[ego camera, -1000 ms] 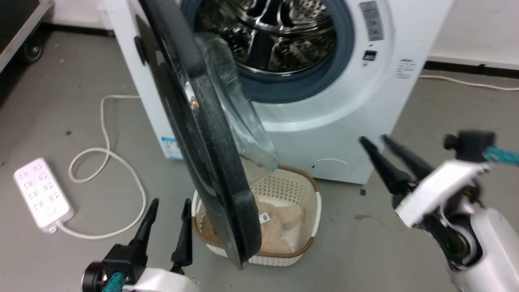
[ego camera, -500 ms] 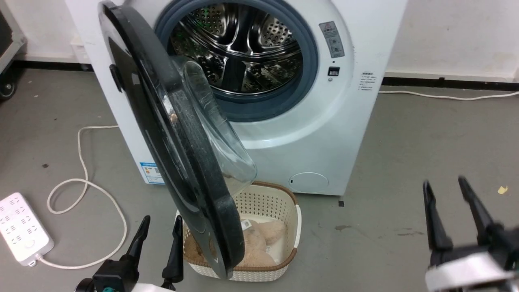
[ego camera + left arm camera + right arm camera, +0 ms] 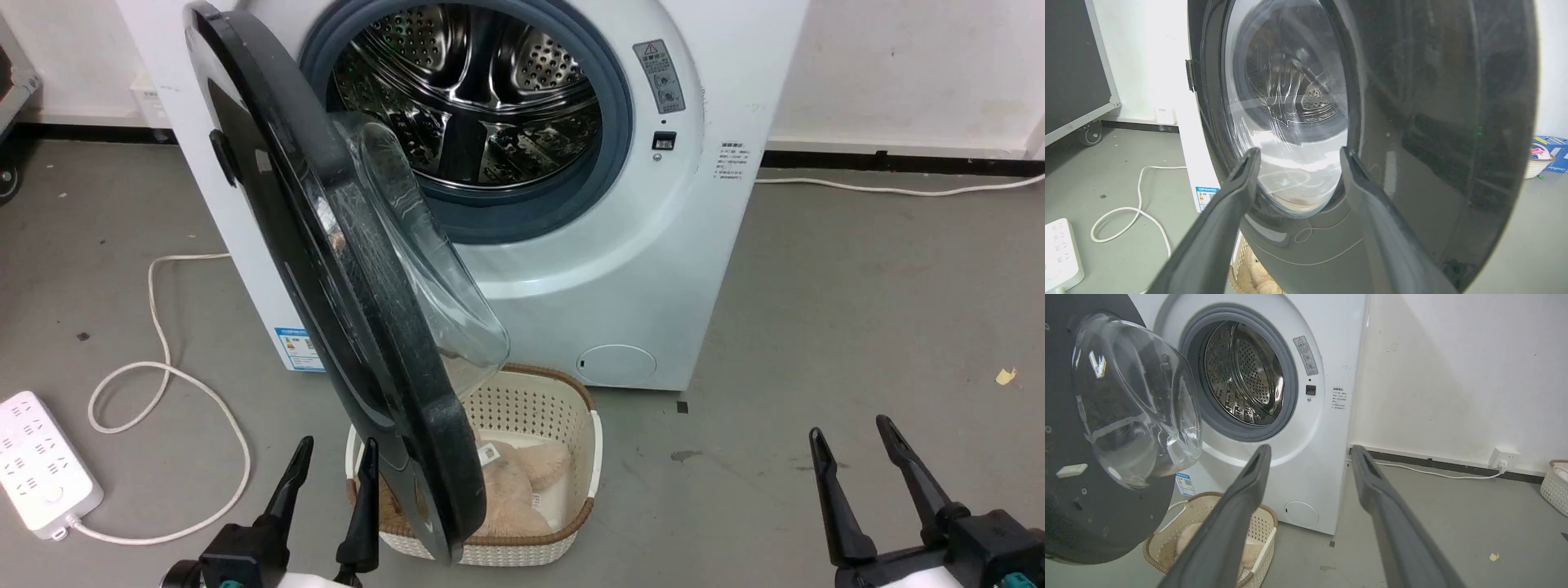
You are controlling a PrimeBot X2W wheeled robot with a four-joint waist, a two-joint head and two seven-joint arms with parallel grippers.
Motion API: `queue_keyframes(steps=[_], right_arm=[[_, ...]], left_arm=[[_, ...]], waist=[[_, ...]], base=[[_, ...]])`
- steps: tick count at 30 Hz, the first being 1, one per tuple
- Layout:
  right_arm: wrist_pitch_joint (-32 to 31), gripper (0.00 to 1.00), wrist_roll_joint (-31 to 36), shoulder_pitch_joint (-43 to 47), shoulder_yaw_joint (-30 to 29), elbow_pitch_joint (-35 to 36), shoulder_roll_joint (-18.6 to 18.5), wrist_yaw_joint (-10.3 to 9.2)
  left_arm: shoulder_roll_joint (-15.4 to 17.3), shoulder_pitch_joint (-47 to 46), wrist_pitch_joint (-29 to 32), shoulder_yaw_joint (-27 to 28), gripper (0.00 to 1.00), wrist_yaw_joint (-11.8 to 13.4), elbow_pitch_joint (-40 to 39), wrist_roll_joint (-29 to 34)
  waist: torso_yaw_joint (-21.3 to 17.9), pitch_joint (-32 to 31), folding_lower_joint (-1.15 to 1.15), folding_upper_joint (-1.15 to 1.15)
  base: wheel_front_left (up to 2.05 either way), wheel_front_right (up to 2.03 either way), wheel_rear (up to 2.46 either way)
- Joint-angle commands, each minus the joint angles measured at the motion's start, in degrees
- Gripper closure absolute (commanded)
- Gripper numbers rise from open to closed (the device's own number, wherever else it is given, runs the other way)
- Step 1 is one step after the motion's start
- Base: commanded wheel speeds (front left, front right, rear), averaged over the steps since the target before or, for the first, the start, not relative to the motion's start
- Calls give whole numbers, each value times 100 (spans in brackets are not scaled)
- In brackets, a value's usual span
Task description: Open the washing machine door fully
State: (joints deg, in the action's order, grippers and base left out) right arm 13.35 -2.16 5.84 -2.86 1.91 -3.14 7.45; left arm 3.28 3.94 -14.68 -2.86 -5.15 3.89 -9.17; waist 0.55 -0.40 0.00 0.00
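Observation:
The white washing machine (image 3: 702, 245) stands against the wall with its steel drum (image 3: 465, 106) exposed. Its big black door (image 3: 326, 269) is swung out about edge-on toward me, hinged at the left, glass bowl (image 3: 424, 278) facing the drum. My left gripper (image 3: 335, 445) is open at the bottom left, just left of the door's lower edge, apart from it. In the left wrist view the door's glossy outer face (image 3: 1412, 122) is close ahead of the open left gripper (image 3: 1298, 153). My right gripper (image 3: 849, 425) is open at the lower right, over bare floor. The right wrist view shows the door's inner side (image 3: 1106, 457) at the left.
A cream basket (image 3: 563, 408) holding a tan plush toy (image 3: 522, 482) sits on the floor under the door. A white power strip (image 3: 41, 465) and its looped cord (image 3: 163, 384) lie at the left. A cable (image 3: 898, 189) runs along the wall.
The head camera has pulled back and tilted up, so more of the machine shows. My right arm has dropped from mid-right to the lower right corner. The door's angle looks unchanged.

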Motion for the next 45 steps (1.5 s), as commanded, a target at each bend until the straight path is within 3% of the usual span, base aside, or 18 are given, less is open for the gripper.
queue_keyframes(steps=[1,2,3,8,11,17,22,26,29,36,41,45], right_arm=[[49,0,-47,54,9,-15,24,3],[54,0,-62,45,9,-18,24,3],[59,0,-73,39,10,-22,24,3],[68,0,-119,32,41,-54,25,3],[71,0,-232,29,17,-62,25,3],[63,0,-305,16,-9,-45,25,3],[60,0,-328,10,-39,-53,25,3],[66,0,-408,-5,-21,-87,26,3],[79,0,-438,2,52,-142,26,3],[113,0,-515,-37,106,-235,26,3],[129,0,-523,-54,75,-254,26,3],[138,0,-527,-62,77,-262,26,3]], left_arm=[[2,49,-32,9,0,21,-30,40],[-1,47,-32,9,0,21,-35,41],[-4,40,-32,2,100,15,-45,43],[-14,26,-32,41,100,95,-198,148],[-27,9,-32,234,100,203,-426,-124],[-38,-256,-32,522,100,496,-1518,-609],[-39,-684,-32,320,100,569,-2480,-484],[-39,-875,23,-254,100,441,-2809,-237],[-39,-884,237,-875,100,356,-2808,-61],[-40,-558,491,-2154,100,491,-2216,-144],[-40,-358,721,-2503,100,630,-1444,-268],[-38,-322,858,-2413,100,811,-860,-327]], waist=[[10,-3,0,0],[15,-5,0,0],[20,-10,0,0],[37,-19,0,0],[42,-31,0,0],[58,-80,0,0],[63,-134,0,0],[57,-153,0,0],[44,-156,0,0],[-20,-125,0,0],[-53,-79,0,0],[-70,-32,0,0]], base=[[0,0,0],[0,0,0],[0,0,0],[0,0,0],[0,0,0],[0,0,0],[0,0,0],[0,0,0],[0,0,0],[0,0,0],[0,0,0],[0,0,0]])
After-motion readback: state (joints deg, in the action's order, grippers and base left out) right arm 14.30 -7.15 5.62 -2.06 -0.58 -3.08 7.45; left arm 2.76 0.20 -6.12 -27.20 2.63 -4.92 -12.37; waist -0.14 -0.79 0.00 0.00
